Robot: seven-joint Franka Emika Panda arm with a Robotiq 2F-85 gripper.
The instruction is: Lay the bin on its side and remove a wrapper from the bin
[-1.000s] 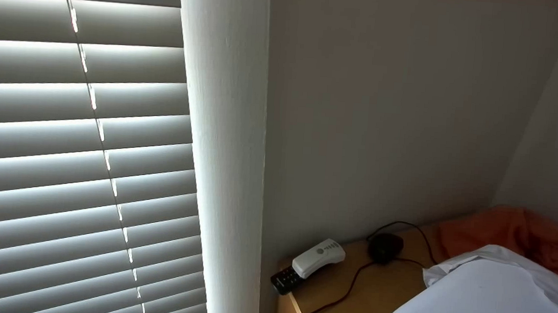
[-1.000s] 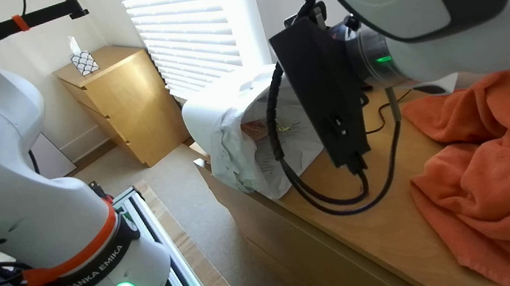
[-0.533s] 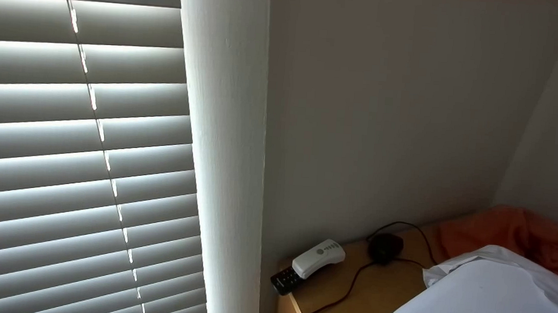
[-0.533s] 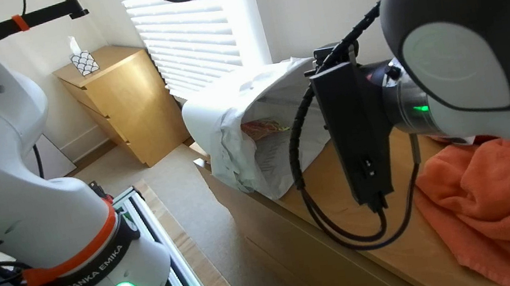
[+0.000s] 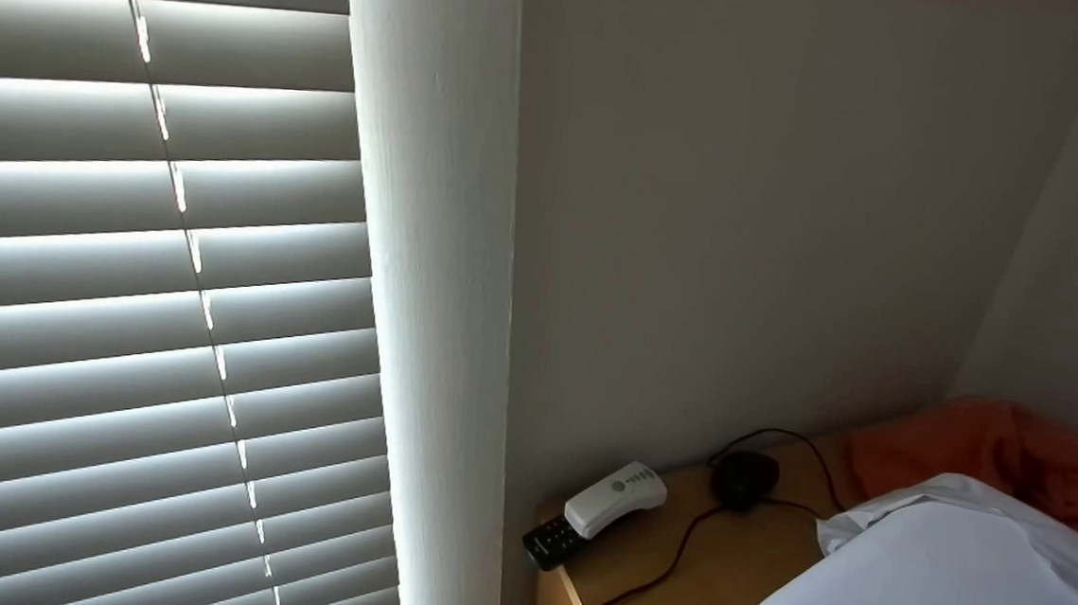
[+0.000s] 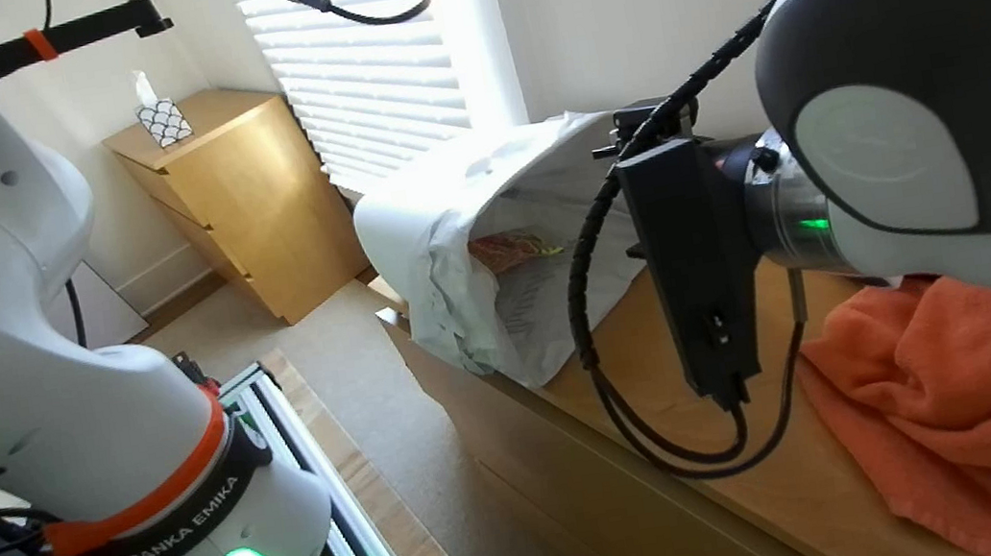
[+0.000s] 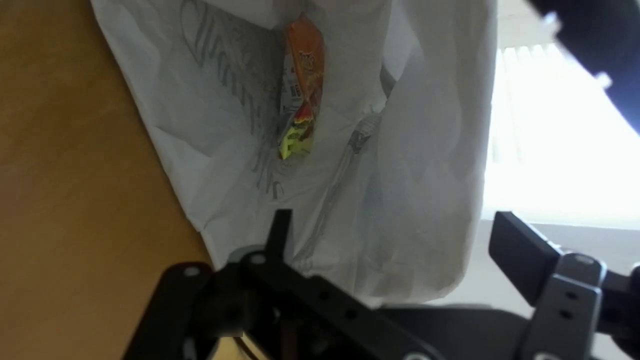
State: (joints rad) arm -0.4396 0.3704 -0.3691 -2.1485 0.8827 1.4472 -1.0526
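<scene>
The white bin (image 6: 436, 199) lies on its side on a wooden dresser, its liner-covered mouth turned toward the arm. Its pale side also shows in an exterior view (image 5: 926, 595). The orange and yellow wrapper (image 6: 511, 249) lies inside on the crinkled white liner (image 6: 462, 312). In the wrist view the wrapper (image 7: 305, 75) is ahead of the jaws, deeper in the bin. My gripper (image 7: 392, 225) is open with nothing between its fingers, in front of the bin's mouth and apart from the wrapper. In an exterior view its fingers are mostly hidden behind the black wrist housing.
An orange cloth (image 6: 986, 384) lies on the dresser top (image 6: 643, 364) beside the arm. A white remote (image 5: 615, 500), a black remote (image 5: 553, 543) and a dark cabled device (image 5: 743, 478) lie near the wall. Window blinds (image 5: 149, 313) are behind the bin.
The wrist and gripper have moved down and to the right in an exterior view, slowing in the last half second. More of the bin's mouth and wrapper shows. The bin has not moved.
</scene>
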